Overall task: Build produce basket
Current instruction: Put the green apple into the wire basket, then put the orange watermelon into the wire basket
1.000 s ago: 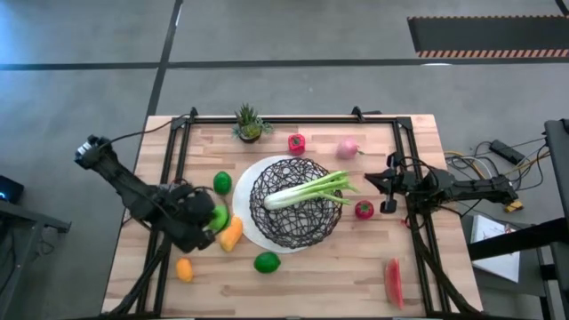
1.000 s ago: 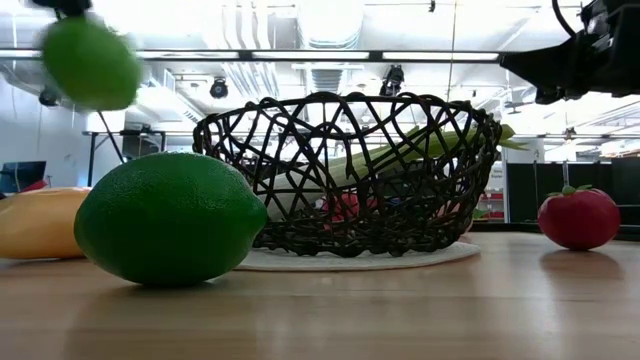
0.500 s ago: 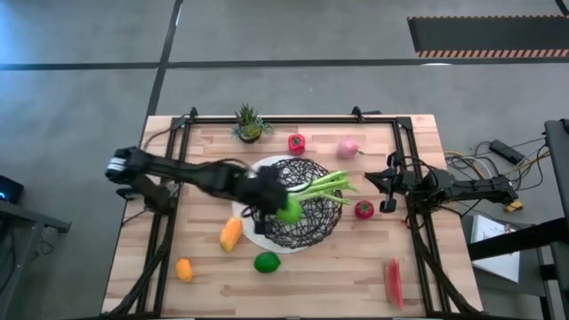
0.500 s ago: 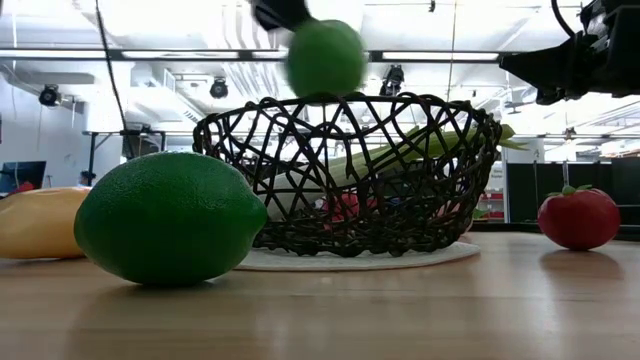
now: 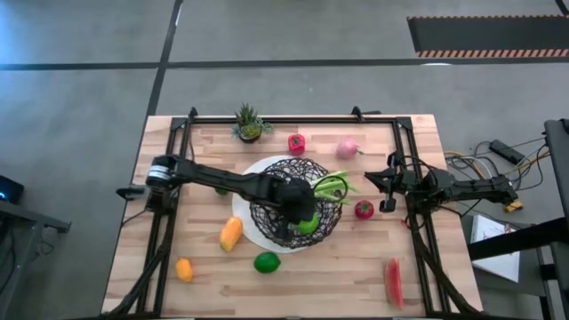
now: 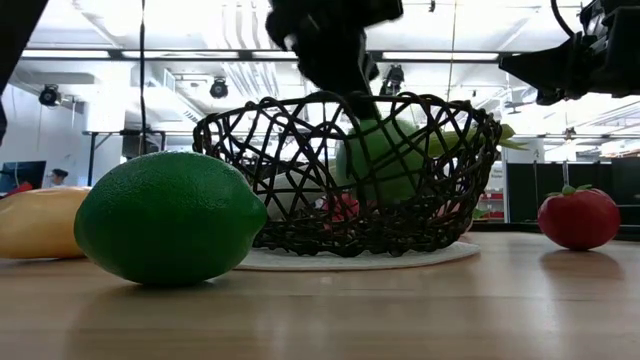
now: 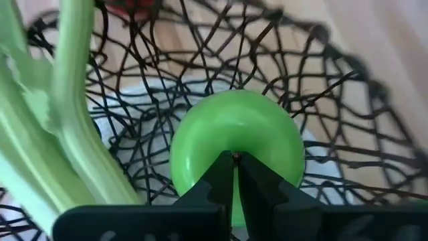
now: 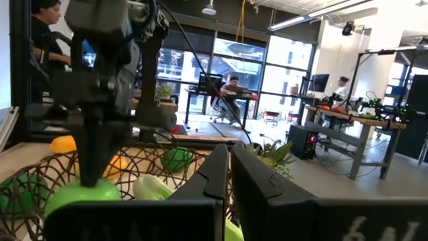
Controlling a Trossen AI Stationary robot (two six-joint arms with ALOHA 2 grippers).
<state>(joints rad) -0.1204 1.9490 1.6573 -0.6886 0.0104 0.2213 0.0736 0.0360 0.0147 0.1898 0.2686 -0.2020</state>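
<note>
The black wire basket (image 5: 267,191) stands mid-table on its white plate base, with a green celery stalk (image 5: 332,186) lying across it. My left gripper (image 7: 235,158) reaches down inside the basket, shut on a round green fruit (image 7: 234,144). The low view shows that fruit (image 6: 385,160) below the rim, behind the mesh. More produce lies around the basket on the table. My right gripper (image 5: 368,180) waits shut at the table's right side, above a red fruit (image 5: 364,210). My left gripper has its shut fingertips on the middle of the green fruit's top (image 7: 235,151); what sits between them is hidden by the fingers. The fingers slant down from the table's left. The fruit hangs below them inside the basket; whether it touches the mesh, I cannot tell.
A lime (image 5: 267,262) and two orange pieces (image 5: 230,233) (image 5: 184,268) lie near the front left. A red piece (image 5: 296,142), a pink one (image 5: 347,148) and a potted plant (image 5: 249,124) stand at the back. A red slice (image 5: 393,281) lies front right.
My left gripper has swung from the table's left side toward the right, over the basket's rim, and come down into the basket while rolling its wrist. The green fruit has travelled with it, from high at the left to below the rim.
</note>
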